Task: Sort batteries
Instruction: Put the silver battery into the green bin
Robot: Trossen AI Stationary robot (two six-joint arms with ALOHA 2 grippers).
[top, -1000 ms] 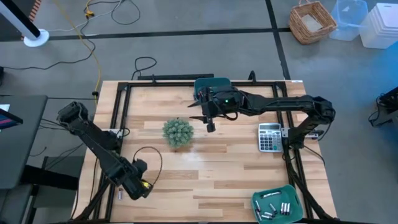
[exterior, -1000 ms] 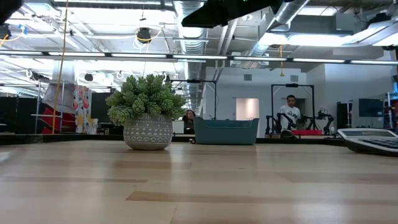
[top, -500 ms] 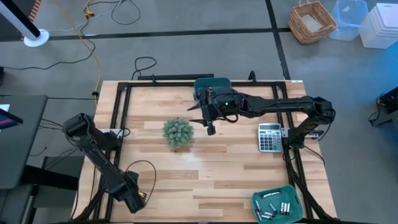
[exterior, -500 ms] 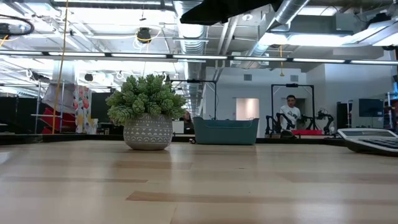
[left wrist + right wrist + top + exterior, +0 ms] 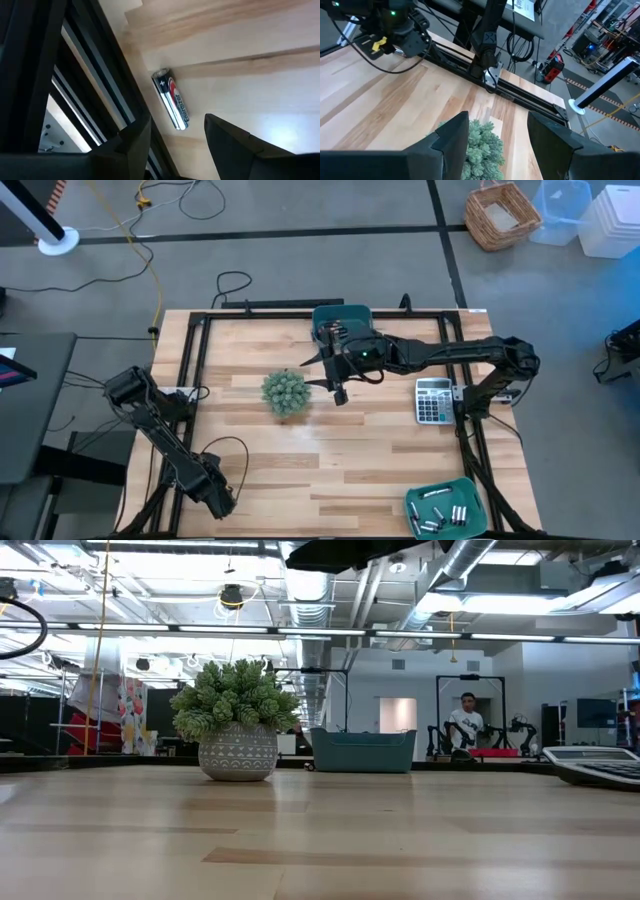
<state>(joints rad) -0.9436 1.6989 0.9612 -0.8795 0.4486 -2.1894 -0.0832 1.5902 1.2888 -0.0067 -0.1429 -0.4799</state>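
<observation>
At the near corner of the table (image 5: 330,450), on the right side, sits a teal tray (image 5: 470,485) with a bunch of batteries (image 5: 440,515) already in it; across from it, at the near left edge, the left gripper (image 5: 215,498) hangs low over one lone battery (image 5: 171,99); in the left wrist view that battery lies flat on the wood, right beside the black frame rail (image 5: 100,95), and the two fingers are apart with nothing between them; the battery is just ahead of the fingertips, not yet in the gap

Here is what could go wrong (only a guess): the battery is round and sits so close to the rail that one finger may bump the rail, or push the battery so it rolls into the crack by the rail or off the edge; a pinch near one end could make it tip and slip out

Farther back, near the middle, the right gripper (image 5: 338,385) hangs in the air just beside the little green plant (image 5: 286,392); its fingers are apart and hold nothing; it could knock the plant if it drops; the grey calculator (image 5: 433,400) lies to the right; at the far edge stands a teal bin (image 5: 345,315)
</observation>
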